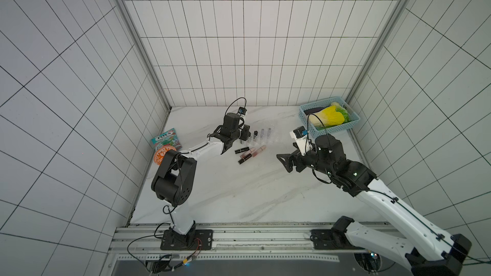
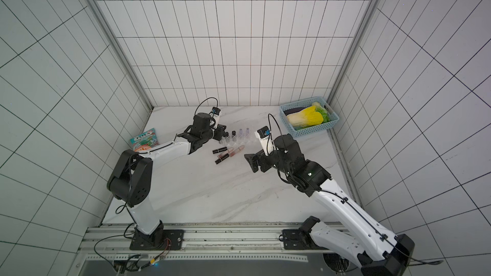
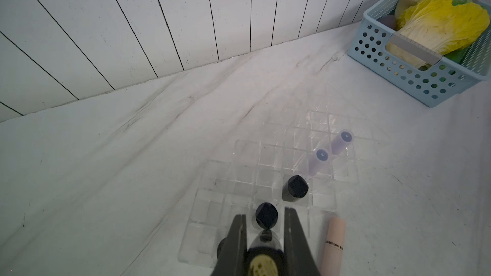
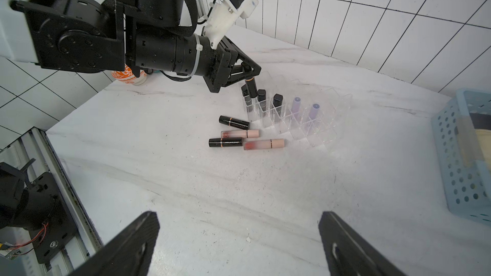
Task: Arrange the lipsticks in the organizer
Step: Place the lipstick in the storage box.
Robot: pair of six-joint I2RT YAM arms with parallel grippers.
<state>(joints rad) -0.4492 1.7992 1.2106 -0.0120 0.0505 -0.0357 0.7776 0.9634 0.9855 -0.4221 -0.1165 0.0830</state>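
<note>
Upright lipsticks (image 4: 277,100) crowd the organizer's (image 4: 321,136) end slots. Your left gripper (image 4: 252,72) pinches a black lipstick (image 4: 251,85) tilted over them — right gripper (image 4: 239,221) gapes, empty.

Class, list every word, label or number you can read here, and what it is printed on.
"ashow ka", partly cut off: pale pink lipstick tube lying beside the clear plastic organizer.
Gold lettering on a lying black lipstick: too small to read.
Teal packet title: blurred.
</note>
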